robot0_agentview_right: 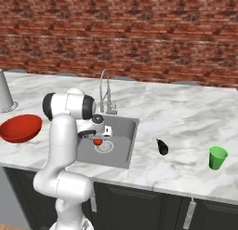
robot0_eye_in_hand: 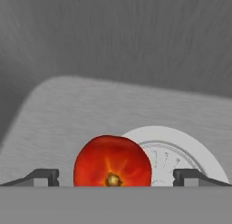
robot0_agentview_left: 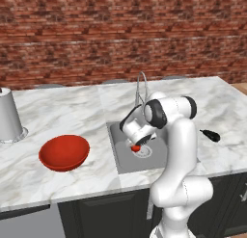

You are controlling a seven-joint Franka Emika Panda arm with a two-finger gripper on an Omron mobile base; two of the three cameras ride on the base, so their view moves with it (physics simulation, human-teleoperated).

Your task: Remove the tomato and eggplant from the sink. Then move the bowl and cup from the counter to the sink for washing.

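Gripper [robot0_eye_in_hand: 116, 175] hanging low inside the sink [robot0_agentview_left: 121, 155], fingers spread wide apart, nothing clamped between them. Tomato [robot0_eye_in_hand: 112, 162] sitting right in the gap, stem scar facing up toward the hand camera, resting on the basin floor just beside the round drain [robot0_eye_in_hand: 181, 157] and overlapping its rim in the hand view. Looking like the closing-in step on the tomato, grip not yet made.

Moving outward: faucet [robot0_agentview_left: 141, 90] arching up behind the basin, close to the wrist. Eggplant [robot0_agentview_right: 162, 147] already lying out on the worktop [robot0_agentview_right: 186, 117], to the right of the sink, well apart from the tomato. Bowl [robot0_agentview_left: 64, 152] waiting on the worktop left of the sink, mouth up. Green cup [robot0_agentview_right: 217, 157] standing upright far off to the right, beyond the eggplant. Grey canister [robot0_agentview_left: 9, 115] sitting at the far left edge.

Risks from here: tomato being round and glossy, squirting out sideways if the fingers close off-centre or too high on it; rolling toward the drain dip at a nudge from one fingertip; wrist brushing the faucet on the lift out, given how near it stands.

Orientation: tomato round, no real long axis, stem end pointing up. Eggplant's long axis running diagonally across the worktop, one end toward the sink and back, the other toward the front edge; stem end too small to tell
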